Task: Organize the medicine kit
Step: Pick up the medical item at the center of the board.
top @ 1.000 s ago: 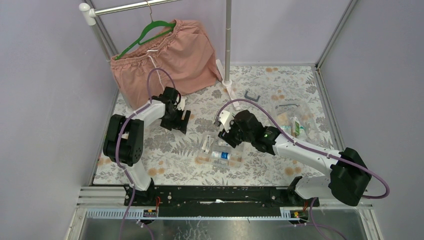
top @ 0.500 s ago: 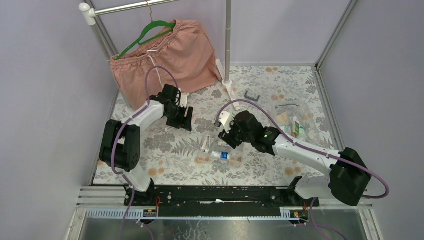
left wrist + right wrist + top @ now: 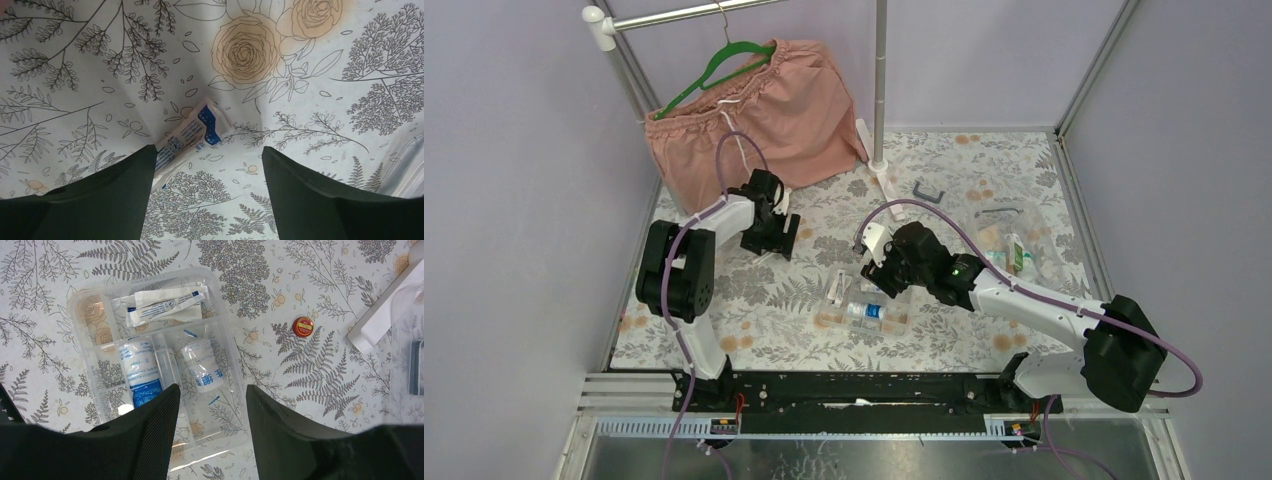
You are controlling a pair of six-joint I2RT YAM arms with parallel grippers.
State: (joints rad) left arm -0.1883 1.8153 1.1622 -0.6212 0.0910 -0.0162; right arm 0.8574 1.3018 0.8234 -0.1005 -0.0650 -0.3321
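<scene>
The clear compartment box [image 3: 864, 308] lies open on the floral cloth in the middle. In the right wrist view it [image 3: 80, 305] holds white sachets [image 3: 165, 305], a blue-labelled bandage roll [image 3: 140, 372] and a second roll [image 3: 202, 365]. My right gripper [image 3: 212, 390] is open and empty, hovering over the box's far side; it also shows in the top view [image 3: 884, 278]. My left gripper [image 3: 774, 240] is open and empty, low over the cloth at the left. A blue-and-white sachet [image 3: 192, 135] lies on the cloth just ahead of its left finger [image 3: 125, 190]. A grey U-shaped handle [image 3: 929, 190] lies at the back.
Pink shorts [image 3: 764, 110] hang on a green hanger at the back left, by the rack pole [image 3: 879, 80]. A clear lid with packets [image 3: 1019, 245] lies at the right. A small red tin [image 3: 303, 326] sits beside the box. A white block [image 3: 380, 320] lies further right.
My left gripper swung slightly right over the cloth, then back left and a little away. The right arm and the box have not moved.
</scene>
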